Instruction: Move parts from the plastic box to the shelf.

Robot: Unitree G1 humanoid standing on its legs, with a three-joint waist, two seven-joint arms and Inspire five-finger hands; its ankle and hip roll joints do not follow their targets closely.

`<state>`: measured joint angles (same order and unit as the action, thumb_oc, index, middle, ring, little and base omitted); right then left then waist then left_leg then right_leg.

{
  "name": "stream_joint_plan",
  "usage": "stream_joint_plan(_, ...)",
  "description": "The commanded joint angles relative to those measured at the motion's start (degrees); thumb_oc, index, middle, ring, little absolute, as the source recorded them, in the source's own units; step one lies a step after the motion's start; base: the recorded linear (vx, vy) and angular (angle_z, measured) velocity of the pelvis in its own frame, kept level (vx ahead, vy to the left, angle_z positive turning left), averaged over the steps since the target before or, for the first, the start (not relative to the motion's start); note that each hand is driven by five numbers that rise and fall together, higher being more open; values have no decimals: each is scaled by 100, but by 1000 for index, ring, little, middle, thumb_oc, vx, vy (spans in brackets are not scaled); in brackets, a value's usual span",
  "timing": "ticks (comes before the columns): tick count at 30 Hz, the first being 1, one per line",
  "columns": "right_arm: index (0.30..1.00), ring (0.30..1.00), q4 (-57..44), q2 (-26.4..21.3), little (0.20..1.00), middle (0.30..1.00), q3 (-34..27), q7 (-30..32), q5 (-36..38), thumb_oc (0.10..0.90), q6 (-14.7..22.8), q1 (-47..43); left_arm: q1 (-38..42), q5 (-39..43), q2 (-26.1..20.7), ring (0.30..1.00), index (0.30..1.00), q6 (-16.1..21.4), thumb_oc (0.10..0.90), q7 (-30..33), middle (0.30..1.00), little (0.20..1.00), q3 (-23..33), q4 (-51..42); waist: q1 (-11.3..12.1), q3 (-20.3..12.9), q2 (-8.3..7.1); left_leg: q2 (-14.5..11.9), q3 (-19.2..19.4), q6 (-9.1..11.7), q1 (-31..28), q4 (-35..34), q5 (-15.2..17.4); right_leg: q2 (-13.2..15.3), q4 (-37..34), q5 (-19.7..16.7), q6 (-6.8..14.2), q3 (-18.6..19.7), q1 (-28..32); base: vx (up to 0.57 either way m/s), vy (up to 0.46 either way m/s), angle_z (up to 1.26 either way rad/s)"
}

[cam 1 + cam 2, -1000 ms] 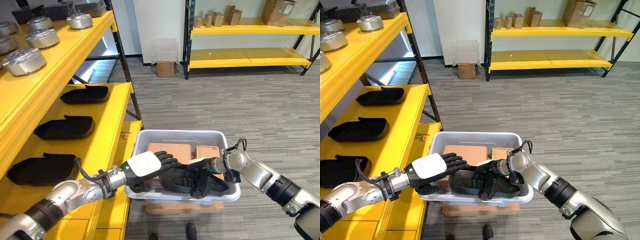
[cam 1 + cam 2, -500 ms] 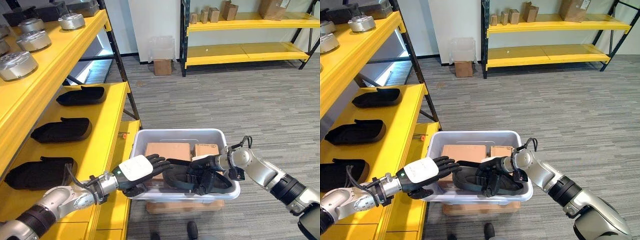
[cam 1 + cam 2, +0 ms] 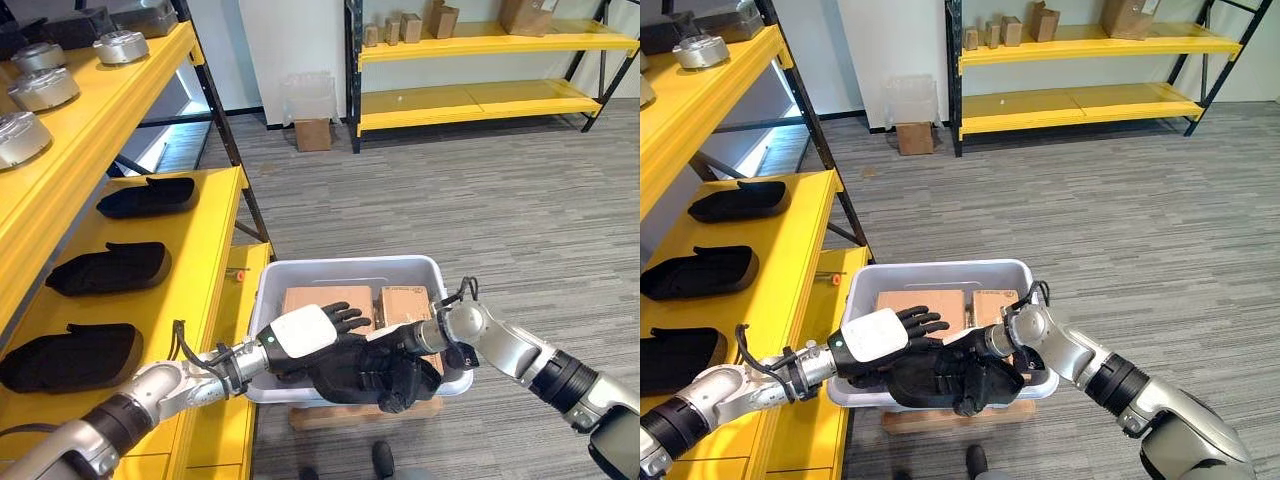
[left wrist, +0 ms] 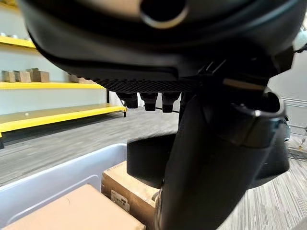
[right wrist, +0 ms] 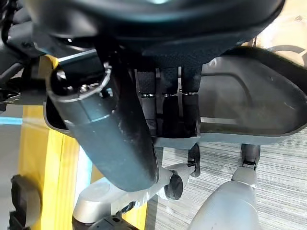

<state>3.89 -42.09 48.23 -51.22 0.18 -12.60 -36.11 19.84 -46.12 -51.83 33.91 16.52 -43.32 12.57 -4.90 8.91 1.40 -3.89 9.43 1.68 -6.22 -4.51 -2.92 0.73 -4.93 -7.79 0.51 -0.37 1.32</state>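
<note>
Black part [image 3: 345,372], a dark moulded shell-looking thing, is up above the front edge of the white plastic box [image 3: 345,270], held by the right hand alone around 6 o'clock in the head view. The left hand [image 3: 305,335] is open beside the part's 9 o'clock end with its fingers fairly straight. The right hand [image 3: 405,350] has its fingers curled round the part's 3 o'clock end; the wrist view shows them hooked over its rim.

Inside the box there are two cardboard boxes [image 3: 325,300] side by side toward the back wall.

Yellow shelf [image 3: 215,230] runs along 9 o'clock, with three similar black parts [image 3: 110,268] already lined up on its middle level and silver round parts [image 3: 42,88] up at 10–11 o'clock.
</note>
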Motion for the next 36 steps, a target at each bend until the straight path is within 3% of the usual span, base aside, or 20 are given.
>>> stream_joint_plan(1,300,300,-432,407,300,300,-27,110,621,400,692,-936,786,109,322,1000,1000,-14,900,415,1000,1000,-210,262,14,-371,-224,-455,83,230,-24,-49,276,403,166,605,569,-127,281,0,0,0)
stream_joint_plan(13,300,300,-422,565,300,300,145,698,723,400,479,-1201,798,158,966,1000,1000,-91,900,195,1000,1000,-455,517,-16,-400,-247,-482,150,242,-54,-49,299,406,107,581,583,-131,314,0,0,0)
stream_joint_plan(24,300,300,-173,629,300,300,-50,982,468,400,398,-1037,569,618,954,1000,1000,247,900,426,1000,1000,-174,122,25,-382,-225,-453,110,225,-58,-49,346,443,74,550,606,-176,325,0,0,0)
stream_joint_plan(36,300,300,-9,828,300,300,-43,1261,386,400,271,-933,738,1281,1168,1000,1000,448,900,24,1000,1000,-66,-646,65,-406,-271,-429,27,193,-79,-49,387,469,90,560,606,-223,365,3,0,0)
